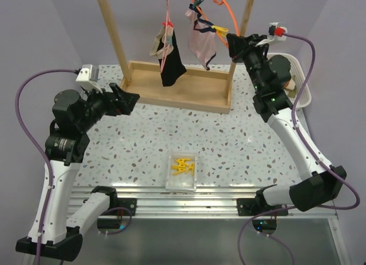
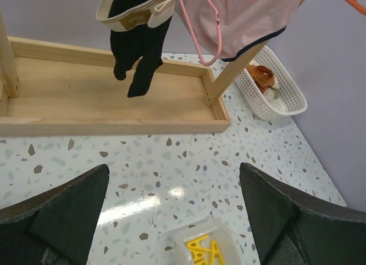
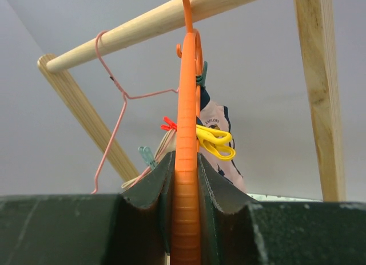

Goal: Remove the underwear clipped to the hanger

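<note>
Each arm is made of long white tubes and fat, round black joints. The left arm and the right arm look the same. A thin purple cable runs from the left wrist. A second purple cable runs from the right wrist. A small white camera box sits on the left wrist. The white box on the right wrist has a red bit. A tiny green light glows on the right arm. The left pincer is black, and up close its fingers are dark, flat wedges. The right pincer is black too, and its fingers look dark green up close.
</note>
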Controlling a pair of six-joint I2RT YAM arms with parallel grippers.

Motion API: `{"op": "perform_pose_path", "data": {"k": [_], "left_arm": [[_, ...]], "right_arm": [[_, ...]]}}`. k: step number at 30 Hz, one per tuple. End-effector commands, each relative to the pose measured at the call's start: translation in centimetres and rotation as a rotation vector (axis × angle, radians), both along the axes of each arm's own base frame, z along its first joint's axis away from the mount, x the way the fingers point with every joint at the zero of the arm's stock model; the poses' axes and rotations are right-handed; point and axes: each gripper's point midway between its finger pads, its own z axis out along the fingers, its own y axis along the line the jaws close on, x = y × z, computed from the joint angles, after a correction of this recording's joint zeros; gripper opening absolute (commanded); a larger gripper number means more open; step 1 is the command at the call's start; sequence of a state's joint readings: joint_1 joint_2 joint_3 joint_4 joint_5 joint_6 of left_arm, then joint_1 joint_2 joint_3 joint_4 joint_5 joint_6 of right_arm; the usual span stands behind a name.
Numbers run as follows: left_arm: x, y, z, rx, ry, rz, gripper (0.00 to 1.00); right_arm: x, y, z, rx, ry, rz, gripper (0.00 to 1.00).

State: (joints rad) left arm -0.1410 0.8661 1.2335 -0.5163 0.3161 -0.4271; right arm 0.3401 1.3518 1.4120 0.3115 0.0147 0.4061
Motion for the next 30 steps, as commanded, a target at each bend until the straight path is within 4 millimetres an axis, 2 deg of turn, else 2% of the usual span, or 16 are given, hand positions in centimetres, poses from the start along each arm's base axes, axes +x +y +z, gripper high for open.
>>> {"op": "perform_pose_path", "data": {"k": [1, 5, 6, 7, 9, 10, 12, 15, 16, 17, 19, 20, 22, 23, 26, 30], "left_arm": [[0.0, -0.6, 1.7, -0.005, -0.067, -0.032, 1.00], [0.0, -0.9, 2.4, -0.008, -0.081, -0.050, 1.00], [-0.1, -1.0, 2.7, -0.010, -0.090, -0.056, 1.00], [-0.2, -1.1, 3.0, -0.013, -0.093, -0.068, 1.00], [-0.2, -1.5, 3.8, -0.020, -0.112, -0.086, 1.00], [-0.4, -1.9, 4.1, -0.027, -0.117, -0.111, 1.00], [-0.5, -2.6, 5.0, -0.034, -0.143, -0.154, 1.00], [-1.0, -4.0, 6.2, -0.048, -0.175, -0.245, 1.00], [-1.4, -4.6, 6.3, -0.050, -0.177, -0.289, 1.00], [-1.5, -5.2, 6.8, -0.055, -0.191, -0.323, 1.00], [-2.3, -6.4, 6.9, -0.069, -0.194, -0.415, 1.00], [-2.4, -7.0, 7.1, -0.077, -0.203, -0.450, 1.00], [-3.5, -8.3, 7.0, -0.101, -0.195, -0.557, 1.00], [-3.6, -8.8, 6.7, -0.108, -0.185, -0.594, 1.00], [-5.2, -10.4, 6.5, -0.133, -0.180, -0.749, 1.00], [-7.2, -11.8, 6.4, -0.140, -0.200, -0.886, 1.00]], "right_arm": [[-3.4, -1.6, 6.4, 0.092, -0.194, -0.013, 0.00], [-4.7, -1.6, 5.1, 0.024, -0.155, -0.002, 0.00], [-4.8, -1.6, 3.6, 0.004, -0.125, -0.003, 0.00], [-6.6, -2.1, 4.2, -0.015, -0.151, 0.001, 0.00], [-7.6, -1.8, 1.8, -0.065, -0.099, 0.029, 0.00], [-8.9, -2.1, 1.4, -0.097, -0.090, 0.034, 0.00], [-10.2, -1.6, -0.4, -0.168, -0.051, 0.083, 0.00], [-12.2, -2.9, -4.2, -0.284, 0.093, 0.065, 0.00], [-12.5, -4.6, -5.2, -0.308, 0.143, -0.013, 0.00], [-13.8, -5.6, -7.7, -0.362, 0.240, -0.025, 0.00], [-15.6, -6.1, -9.7, -0.449, 0.296, -0.003, 0.00], [-17.3, -6.3, -11.6, -0.493, 0.367, 0.035, 0.00], [-19.7, -5.3, -13.2, -0.532, 0.409, 0.150, 0.00], [-21.9, -3.7, -14.2, -0.538, 0.435, 0.295, 0.00], [-25.8, -1.5, -13.8, -0.473, 0.433, 0.495, 0.00], [-28.8, 0.9, -12.5, -0.383, 0.431, 0.705, 0.00]]}}
